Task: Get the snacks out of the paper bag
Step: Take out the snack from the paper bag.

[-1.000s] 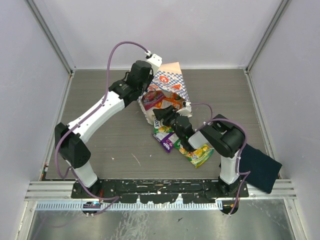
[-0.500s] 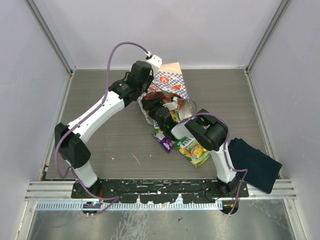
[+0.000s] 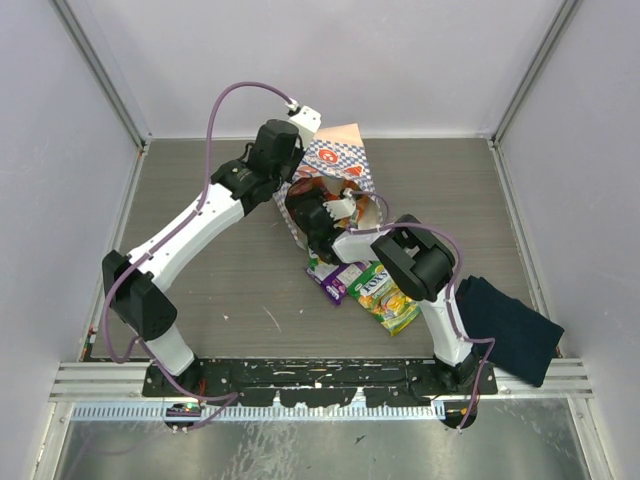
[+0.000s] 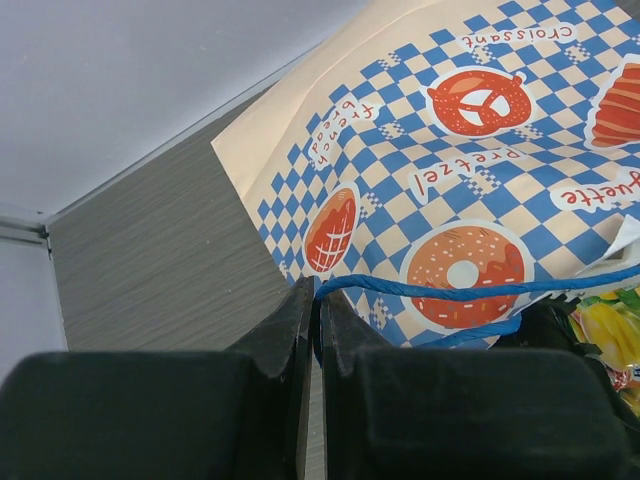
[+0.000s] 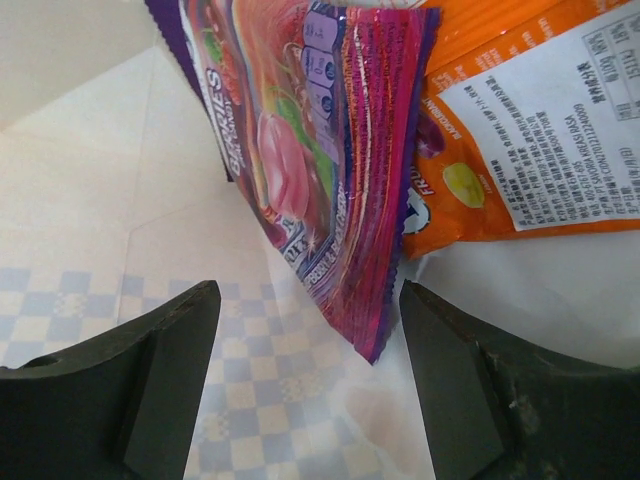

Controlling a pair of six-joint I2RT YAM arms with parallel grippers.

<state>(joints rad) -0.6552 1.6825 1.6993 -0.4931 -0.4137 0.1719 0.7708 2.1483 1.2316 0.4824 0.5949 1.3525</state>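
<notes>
Overhead from behind; wrist views tight on the paper bag (image 3: 338,158) (right inside).

Left wrist view: the paper bag (image 4: 450,170) is cut off by the top and right edges. The blue cord handle (image 4: 480,292) disappears between the fingers of the left gripper (image 4: 316,295). A yellow packet (image 4: 608,330) is cropped at the right edge.

Right wrist view: the fingers of the right gripper (image 5: 307,295) run off the bottom edge. The purple packet (image 5: 310,170) and orange packet (image 5: 520,110) run off the top edge. The label's small print is illegible.

Top view: the left gripper is masked by its own wrist. Snacks inside the bag show only as slivers, so the count is indeterminable. The right arm (image 3: 420,265) overlaps the loose snacks (image 3: 385,300) and one edge of the dark cloth (image 3: 515,330).
</notes>
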